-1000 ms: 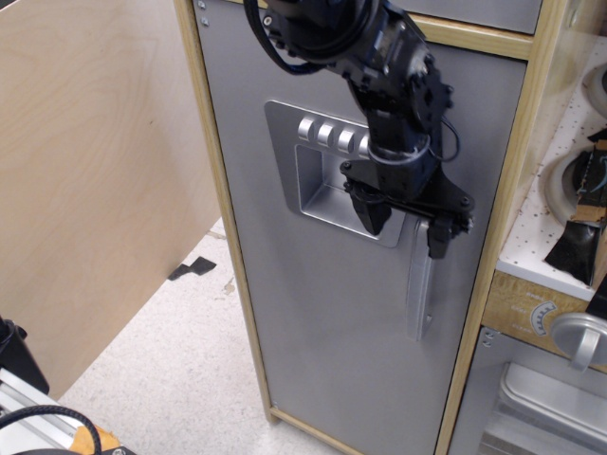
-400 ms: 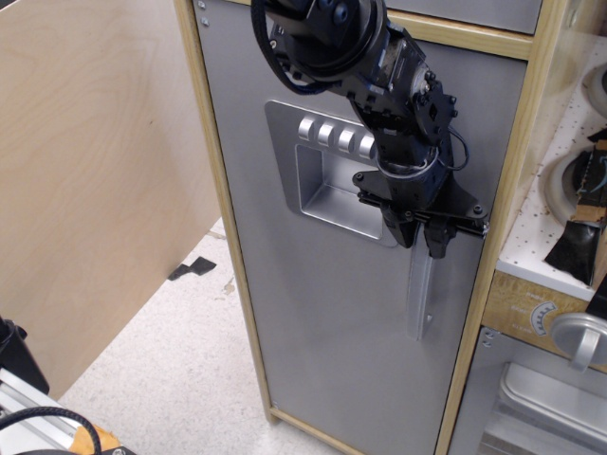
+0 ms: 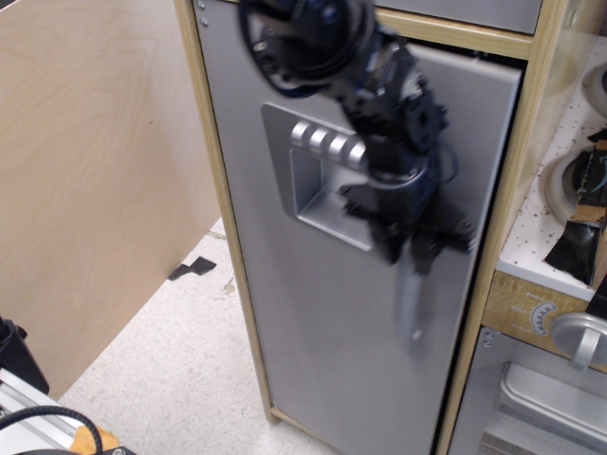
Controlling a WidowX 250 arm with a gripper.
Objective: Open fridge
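Pincer [image 3: 410,254] on the fridge [image 3: 322,313] handle, door standing slightly ajar

The black fingers sit closed around the top of the vertical silver handle [image 3: 412,303], which runs straight down below them; motion blur hides the exact grip. The grey door lies directly behind the pincer, its right edge swung out from the wood frame. The dispenser recess [image 3: 318,185] with its buttons is just up and left

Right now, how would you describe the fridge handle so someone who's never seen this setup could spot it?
Find the tall light-wood cabinet with the flat grey door. On that door, right of and below the silver dispenser recess with its round buttons, a slim silver handle runs vertically. The black gripper covers its top, and unlike the oven's round knob lower right, it is a long straight bar.
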